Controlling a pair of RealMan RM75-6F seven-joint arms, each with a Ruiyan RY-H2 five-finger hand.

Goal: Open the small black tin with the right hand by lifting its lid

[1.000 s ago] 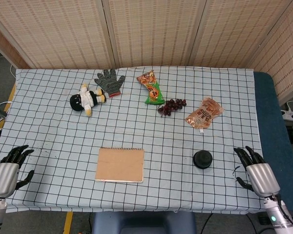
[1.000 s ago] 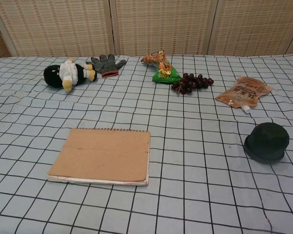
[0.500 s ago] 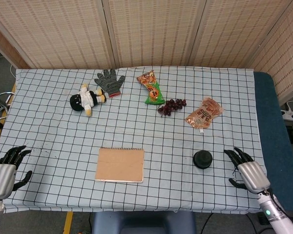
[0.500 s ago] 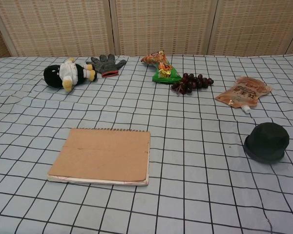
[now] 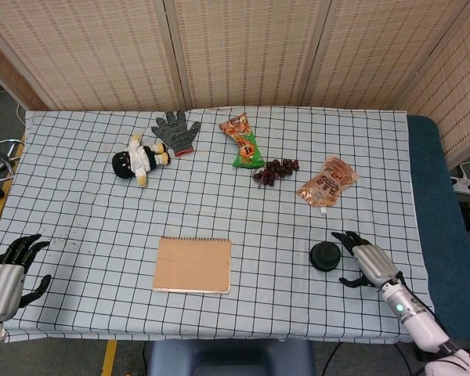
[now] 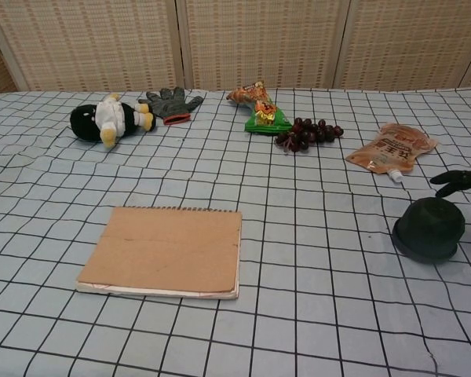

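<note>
The small round black tin (image 5: 325, 255) (image 6: 429, 228) sits lid on, on the checked cloth right of centre near the front. My right hand (image 5: 362, 258) (image 6: 463, 185) hovers just to its right, fingers spread and empty, fingertips pointing toward the tin without touching it. In the chest view only its dark fingertips show at the right edge. My left hand (image 5: 8, 274) stays at the table's front left corner, fingers apart, holding nothing.
A brown spiral notebook (image 5: 193, 265) lies left of the tin. Further back are an orange pouch (image 5: 326, 182), grapes (image 5: 275, 171), a snack packet (image 5: 244, 140), a grey glove (image 5: 175, 131) and a plush toy (image 5: 139, 160). The table's right edge (image 5: 413, 196) runs close behind my right hand.
My right hand has moved left and forward from the front right corner to just beside the tin. The left hand and the tin have stayed put.
</note>
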